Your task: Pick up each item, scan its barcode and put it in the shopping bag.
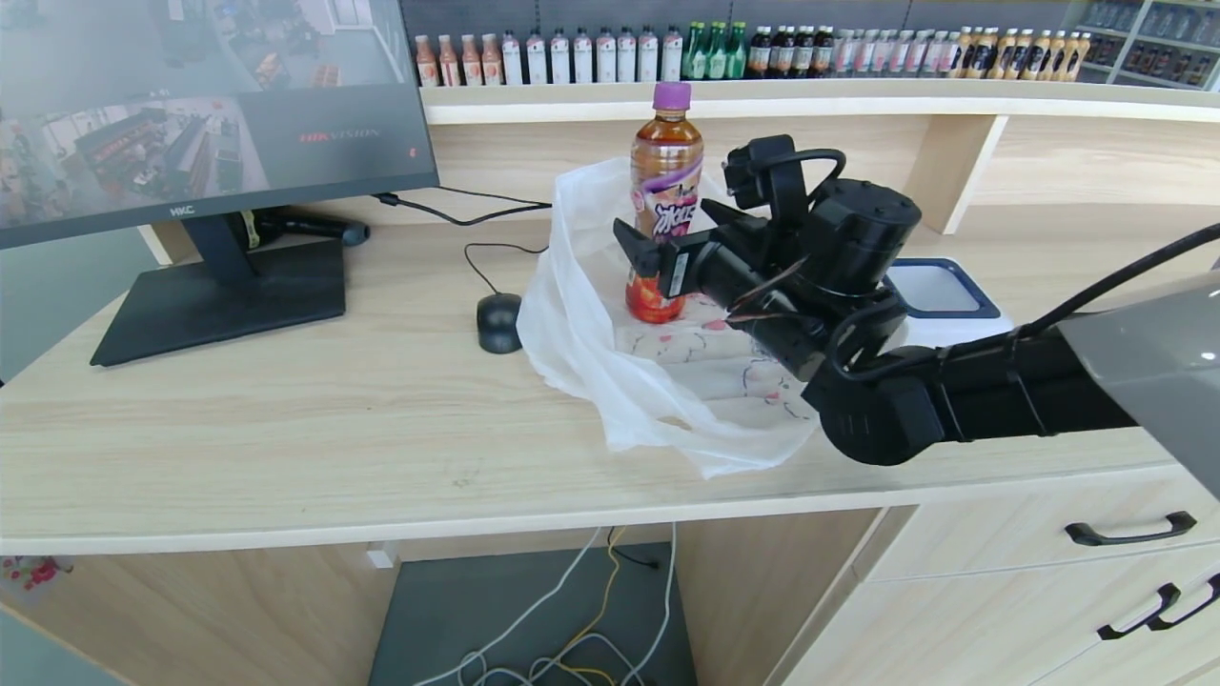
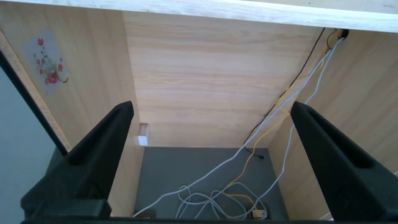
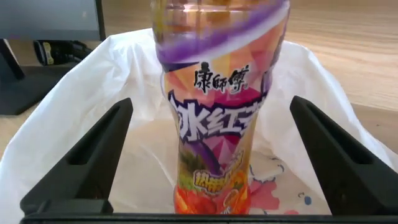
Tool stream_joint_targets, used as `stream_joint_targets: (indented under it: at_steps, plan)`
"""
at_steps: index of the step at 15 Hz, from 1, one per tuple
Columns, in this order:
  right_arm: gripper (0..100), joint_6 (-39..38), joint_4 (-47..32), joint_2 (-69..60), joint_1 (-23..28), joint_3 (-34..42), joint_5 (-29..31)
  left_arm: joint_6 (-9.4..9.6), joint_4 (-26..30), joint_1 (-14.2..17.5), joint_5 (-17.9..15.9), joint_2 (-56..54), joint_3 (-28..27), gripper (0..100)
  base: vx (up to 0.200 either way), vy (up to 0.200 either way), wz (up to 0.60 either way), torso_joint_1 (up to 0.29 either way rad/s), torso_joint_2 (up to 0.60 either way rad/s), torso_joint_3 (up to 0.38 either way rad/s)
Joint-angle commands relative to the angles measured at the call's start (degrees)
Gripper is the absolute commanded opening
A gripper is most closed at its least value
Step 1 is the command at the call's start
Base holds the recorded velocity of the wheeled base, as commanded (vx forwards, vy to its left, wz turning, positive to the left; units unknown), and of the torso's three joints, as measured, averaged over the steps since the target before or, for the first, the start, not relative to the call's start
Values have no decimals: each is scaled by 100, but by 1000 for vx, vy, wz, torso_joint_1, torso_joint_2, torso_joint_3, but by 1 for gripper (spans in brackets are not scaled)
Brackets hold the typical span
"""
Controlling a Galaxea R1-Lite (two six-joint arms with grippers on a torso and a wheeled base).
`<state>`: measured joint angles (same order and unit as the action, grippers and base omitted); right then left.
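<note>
The right end effector (image 1: 667, 243) is wide open. Its two fingers (image 3: 99, 155) sit one on each side of the drink bottle (image 1: 665, 191), and there is a gap on both sides, so it is not holding the bottle. It is low down by the bottom half of the bottle.

The drink bottle stands straight up inside the shopping bag (image 1: 591, 314). It has a purple cap, a pink and purple label, and a reddish drink inside. The shopping bag is thin and white, with little pink pictures on it. It lies open on the table (image 1: 286, 410), near the middle, and its sides stand up around the bottle.

The left end effector (image 2: 212, 109) is wide open too, and it holds nothing. It is down below the table top, facing a wooden panel and a bunch of loose cables (image 2: 236, 180) on the floor.

A black mouse (image 1: 498, 322) sits just beside the bag, on its left. Farther left stands a monitor (image 1: 191, 105) on a black stand. To the right of the bag, partly behind the arm, lies a white pad with a blue edge (image 1: 939, 289). At the back, a long row of bottles (image 1: 762, 52) stands on a shelf.
</note>
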<state>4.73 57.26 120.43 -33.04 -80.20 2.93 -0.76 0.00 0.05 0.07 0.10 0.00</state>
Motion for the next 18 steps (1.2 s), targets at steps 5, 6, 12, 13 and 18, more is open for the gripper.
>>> stream_joint_targets:
  at_steps: [5, 6, 12, 13, 18]
  plan:
    - [100, 107, 883, -1751, -45, 2457, 41, -4, 0, 4, 1, -1, 0, 100, 0, 0, 0, 0, 0, 0]
    - [100, 107, 1200, -1918, -63, 2852, 50, -4, 0, 4, 1, -1, 0, 100, 0, 0, 0, 0, 0, 0]
    - [100, 90, 3221, -2489, -89, 4830, 252, -4, 0, 4, 1, -1, 0, 100, 0, 0, 0, 0, 0, 0]
    - [100, 98, 3274, -2516, -98, 4988, 252, -4, 0, 4, 1, -1, 0, 100, 0, 0, 0, 0, 0, 0]
    - [100, 98, 3274, -2885, -300, 5348, 252, -21, 0, 4, 1, -1, 0, 100, 0, 0, 0, 0, 0, 0]
